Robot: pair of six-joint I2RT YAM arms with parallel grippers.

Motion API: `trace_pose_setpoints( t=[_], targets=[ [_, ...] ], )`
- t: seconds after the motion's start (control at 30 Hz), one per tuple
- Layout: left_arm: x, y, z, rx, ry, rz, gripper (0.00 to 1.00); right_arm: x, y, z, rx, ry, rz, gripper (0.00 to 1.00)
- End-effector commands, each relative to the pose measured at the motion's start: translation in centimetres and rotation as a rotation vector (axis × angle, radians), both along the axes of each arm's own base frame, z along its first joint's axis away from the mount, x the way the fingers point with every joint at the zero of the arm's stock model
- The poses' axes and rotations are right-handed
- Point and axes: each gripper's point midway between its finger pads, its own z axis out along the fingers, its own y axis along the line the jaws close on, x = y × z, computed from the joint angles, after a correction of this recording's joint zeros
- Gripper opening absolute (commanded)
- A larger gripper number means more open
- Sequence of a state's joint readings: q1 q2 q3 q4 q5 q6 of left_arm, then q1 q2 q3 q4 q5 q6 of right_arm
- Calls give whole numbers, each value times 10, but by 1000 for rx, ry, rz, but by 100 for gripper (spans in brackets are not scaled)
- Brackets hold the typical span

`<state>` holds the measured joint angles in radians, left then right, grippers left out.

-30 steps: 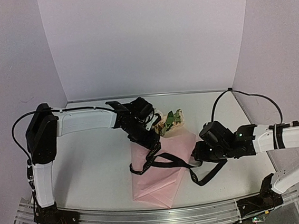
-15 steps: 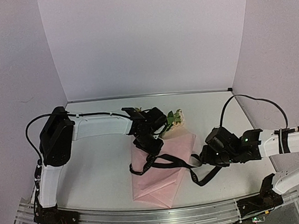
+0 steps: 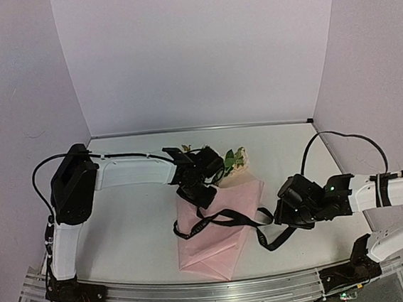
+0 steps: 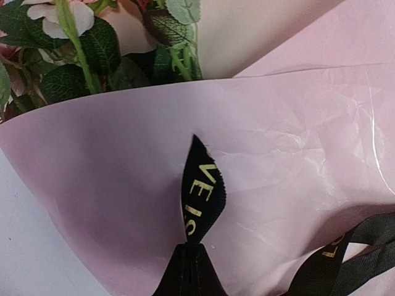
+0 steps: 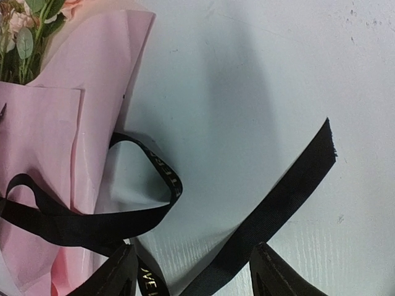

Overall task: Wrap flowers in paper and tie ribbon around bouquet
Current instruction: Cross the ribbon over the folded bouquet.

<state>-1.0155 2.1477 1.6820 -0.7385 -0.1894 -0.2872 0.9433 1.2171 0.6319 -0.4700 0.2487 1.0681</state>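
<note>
Table [image 3: 123, 223]: white, walled on three sides. Both arms reach in over it toward the middle.

Bouquet [image 3: 221, 238]: lies flat at table centre, narrow end toward the arm bases. The paper [image 4: 278, 154] is already folded round the stems into a pink cone. Wrapping step judged done.

Flowers [image 3: 235, 160]: heads and leaves stick out of the far, open end of the cone.

Left gripper [image 3: 200, 192]: a second ago it hung open over the far part of the cone. It has since come down and clamped shut. In the wrist view one lettered tail of the ribbon [image 3: 226, 220] stands up out of the closed jaws, lying against the paper.

Right gripper [image 3: 279, 213]: has drawn back toward its own side and its jaws have widened. In its wrist view the fingers [image 5: 120, 271] stand well apart. A ribbon strand runs slantwise through the gap between them, not pinched.

Ribbon: loops loosely across the cone's middle. The other tail lies free on the bare table at right, cut end [image 5: 325, 148] away from the paper.

Reading: control of the ribbon has passed to the left side. No knot yet, so the tie is only begun. Next the right needs the free tail.
</note>
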Motion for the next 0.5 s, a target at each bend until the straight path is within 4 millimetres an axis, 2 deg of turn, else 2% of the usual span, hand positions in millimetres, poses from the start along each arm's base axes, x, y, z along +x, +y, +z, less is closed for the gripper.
trace_pose_setpoints(
  t=[0.0,0.2,0.33,0.47],
  targets=[
    [17,2,56,-116,-125,59,0,-9,6,8,-12,26,66,66],
    [29,20,81,-240,-128,136,0,-9,41,9,-74,32,269,66],
    [32,31,83,-283,-105,165,0,-3,71,-2,-70,68,353,62],
    [37,43,85,-304,-94,191,0,2,89,-16,-73,86,392,56]
  ],
)
